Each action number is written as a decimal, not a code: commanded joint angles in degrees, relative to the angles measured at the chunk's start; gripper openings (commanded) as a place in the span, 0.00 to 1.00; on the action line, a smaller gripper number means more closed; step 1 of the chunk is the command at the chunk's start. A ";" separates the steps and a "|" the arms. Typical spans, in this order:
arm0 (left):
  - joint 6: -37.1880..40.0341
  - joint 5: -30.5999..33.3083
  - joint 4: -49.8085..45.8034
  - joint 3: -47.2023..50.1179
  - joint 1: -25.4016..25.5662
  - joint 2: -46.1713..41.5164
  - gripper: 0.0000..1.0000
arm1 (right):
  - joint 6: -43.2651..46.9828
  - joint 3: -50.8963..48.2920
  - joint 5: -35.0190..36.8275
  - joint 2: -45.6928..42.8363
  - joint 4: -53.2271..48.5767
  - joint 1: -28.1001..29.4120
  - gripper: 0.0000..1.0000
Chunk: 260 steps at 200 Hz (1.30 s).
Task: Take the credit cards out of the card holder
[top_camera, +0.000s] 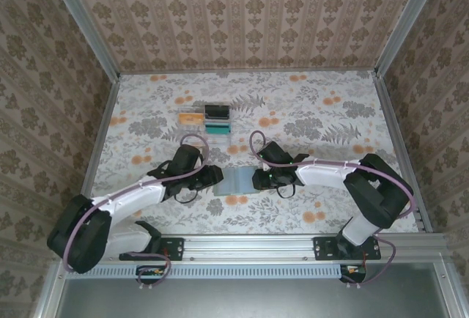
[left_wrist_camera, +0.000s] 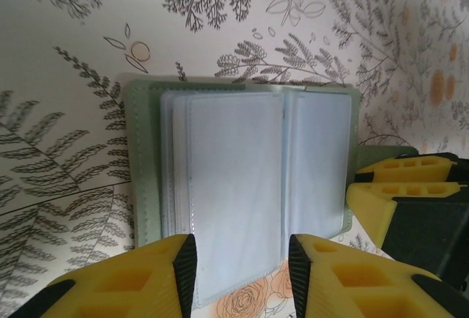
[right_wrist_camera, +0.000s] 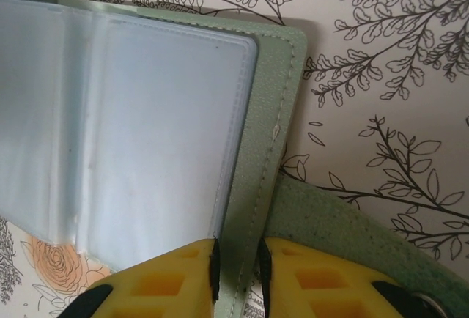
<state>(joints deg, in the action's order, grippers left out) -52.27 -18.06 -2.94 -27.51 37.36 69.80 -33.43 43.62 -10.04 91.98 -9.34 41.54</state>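
Note:
The sage-green card holder (top_camera: 238, 181) lies open on the flowered table between my two grippers. Its pale plastic sleeves (left_wrist_camera: 234, 171) face up and look blank. My left gripper (top_camera: 215, 177) is at its left side, and in the left wrist view its jaws (left_wrist_camera: 242, 259) stand apart astride the near edge of one sleeve leaf. My right gripper (right_wrist_camera: 237, 267) is shut on the green cover edge (right_wrist_camera: 275, 113) at the holder's right side (top_camera: 258, 179). A yellow-orange credit card (top_camera: 192, 118) lies at the back of the table.
A clear tray (top_camera: 218, 119) with dark and teal pieces sits beside the orange card, behind the grippers. Patterned walls close the table on three sides. The right gripper's yellow fingers (left_wrist_camera: 381, 201) and a green flap (left_wrist_camera: 385, 155) lie close to my left fingers.

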 commanded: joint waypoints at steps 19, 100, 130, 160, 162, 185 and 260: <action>-0.24 -2.45 1.92 -1.31 0.52 3.96 0.40 | -0.85 -0.19 1.16 0.96 0.45 0.38 0.24; 0.06 -4.52 4.69 -2.89 1.80 9.77 0.39 | -1.20 -0.46 0.73 1.48 0.77 0.47 0.23; -0.24 -5.35 6.13 -3.25 2.26 10.96 0.41 | -1.42 -0.46 0.45 1.76 1.07 0.56 0.23; -0.73 -6.86 9.20 -3.16 2.60 11.73 0.51 | -1.47 -0.46 0.30 2.16 1.31 0.52 0.23; -0.77 -7.00 9.49 -3.10 2.57 11.75 0.52 | -1.51 -0.46 0.29 2.26 1.34 0.53 0.23; -0.96 -7.99 10.89 -3.34 2.78 12.20 0.58 | -1.64 -0.46 0.11 2.32 1.48 0.59 0.23; 0.32 -8.04 9.00 -4.56 2.93 11.70 0.73 | -1.83 -0.46 0.11 2.20 1.41 0.60 0.24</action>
<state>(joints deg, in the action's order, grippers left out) -52.90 -24.64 6.68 -30.02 39.46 80.95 -34.72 43.64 -9.76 92.38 -9.06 41.52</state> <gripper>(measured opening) 0.724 0.239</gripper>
